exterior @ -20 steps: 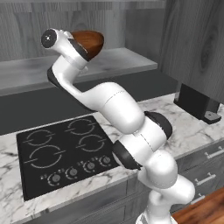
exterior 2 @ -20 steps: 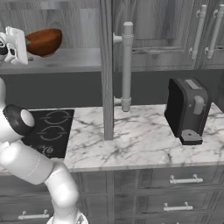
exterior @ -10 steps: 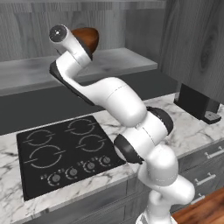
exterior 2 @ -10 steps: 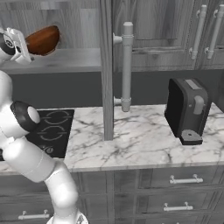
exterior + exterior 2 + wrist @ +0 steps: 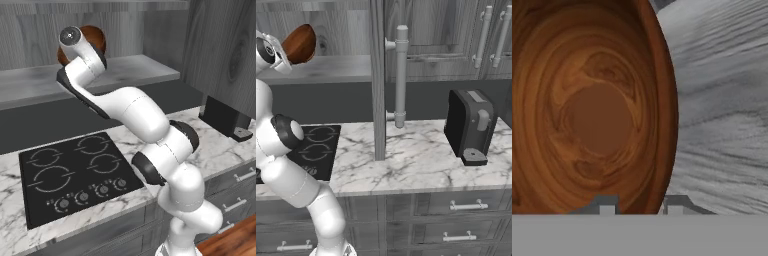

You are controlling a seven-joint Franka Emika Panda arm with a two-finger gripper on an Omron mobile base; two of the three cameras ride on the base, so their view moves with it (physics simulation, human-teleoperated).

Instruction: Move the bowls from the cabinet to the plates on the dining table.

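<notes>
The reddish-brown wooden bowl (image 5: 597, 110) is seen from close up in the hand view, its inside turned toward the camera. The wood is glossy, with swirling darker and lighter grain rings around a flat, plain brown round bottom. The rim (image 5: 664, 100) is thin and darker than the inner wall.

The two dark fingertips (image 5: 674, 202) stand at either side of that rim near its lower edge, one inside the bowl and one outside, so the hand (image 5: 639, 205) is closed on the bowl's wall.

In the right base view the bowl (image 5: 300, 43) is seen tilted well onto its side, its opening facing left, toward the hand, lifted clear above the grey wood-grain shelf (image 5: 331, 67) of the open cabinet. In the left base view the bowl (image 5: 92, 37) is mostly hidden behind the arm's wrist; a rounded brown edge shows above the shelf (image 5: 125, 70).

Below the shelf the marble table (image 5: 406, 160) carries a black four-ring cooktop (image 5: 75, 172) and a dark boxy appliance (image 5: 470, 125) to the right. A cabinet door (image 5: 378, 75) stands edge-on with a long metal bar handle (image 5: 401, 75).
</notes>
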